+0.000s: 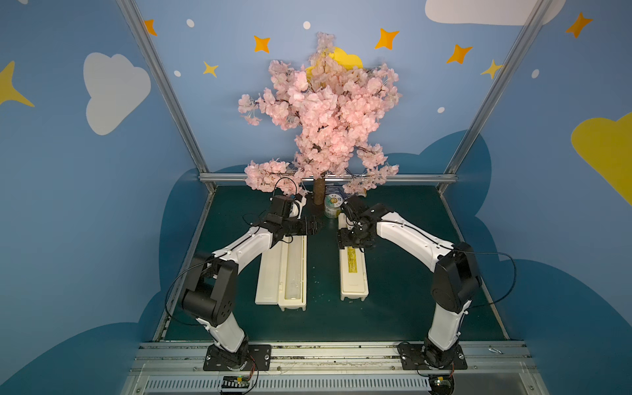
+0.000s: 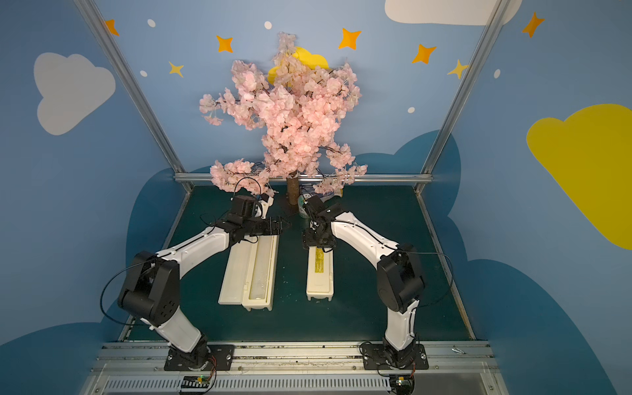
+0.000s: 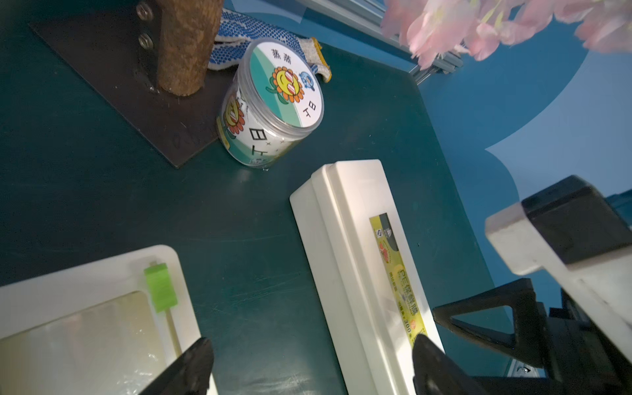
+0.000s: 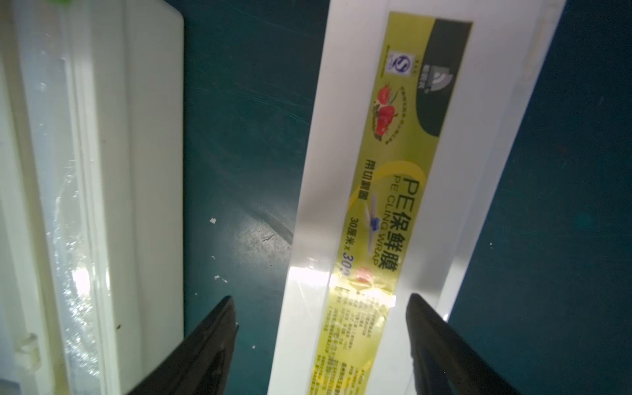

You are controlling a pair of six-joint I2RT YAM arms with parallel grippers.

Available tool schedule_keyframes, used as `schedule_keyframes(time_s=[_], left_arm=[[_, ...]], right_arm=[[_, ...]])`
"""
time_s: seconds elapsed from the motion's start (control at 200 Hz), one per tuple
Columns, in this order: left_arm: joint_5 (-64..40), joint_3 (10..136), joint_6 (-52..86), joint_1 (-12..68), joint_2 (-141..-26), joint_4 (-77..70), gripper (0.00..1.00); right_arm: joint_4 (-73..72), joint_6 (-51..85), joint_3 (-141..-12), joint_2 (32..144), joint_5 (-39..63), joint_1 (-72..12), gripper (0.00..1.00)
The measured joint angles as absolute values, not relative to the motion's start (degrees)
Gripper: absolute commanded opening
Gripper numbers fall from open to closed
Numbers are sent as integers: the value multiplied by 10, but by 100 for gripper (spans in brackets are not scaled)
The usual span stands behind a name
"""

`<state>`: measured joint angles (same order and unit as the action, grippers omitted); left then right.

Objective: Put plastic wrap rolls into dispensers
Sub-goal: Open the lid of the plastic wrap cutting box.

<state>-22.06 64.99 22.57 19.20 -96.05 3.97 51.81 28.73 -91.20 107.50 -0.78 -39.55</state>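
Note:
In both top views two cream dispensers lie side by side on the green mat. The left dispenser (image 1: 270, 273) is open, and a plastic wrap roll (image 1: 294, 270) rests in its trough. The right dispenser (image 1: 354, 273) is closed, its yellow label up and its inside hidden. My left gripper (image 1: 313, 225) hovers open past the open box's far end; its wrist view shows mat and much of the closed box between the fingers (image 3: 191, 369). My right gripper (image 4: 321, 328) stands open above the closed dispenser (image 4: 393, 205), straddling its far part.
A green-and-white can (image 1: 332, 206) stands just beyond the closed box, beside the trunk (image 1: 319, 191) of a pink blossom tree on a dark base plate (image 3: 113, 102). A blue-dotted glove (image 3: 239, 44) lies behind the can. Small white crumbs dot the mat between the boxes.

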Motion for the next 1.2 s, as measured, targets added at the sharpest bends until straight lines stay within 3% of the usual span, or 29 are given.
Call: schedule_keyframes(time_s=[0.461, 0.731, 0.936, 1.006, 1.116, 1.196], left_arm=[[-241, 639, 222, 168, -940, 39, 89], [-249, 639, 221, 165, -940, 41, 88], [-260, 640, 215, 165, -942, 47, 82], [-269, 641, 210, 165, -947, 54, 72], [-289, 641, 208, 165, -960, 62, 25], [-307, 641, 206, 167, -974, 63, 10]], right_arm=[[565, 303, -958, 1124, -76, -410, 80], [575, 326, -966, 1136, -86, -411, 61], [573, 326, -965, 1135, -80, -411, 55], [562, 325, -954, 1126, -76, -409, 54], [530, 316, -921, 1099, -50, -399, 52], [513, 304, -901, 1081, -23, -390, 51]])
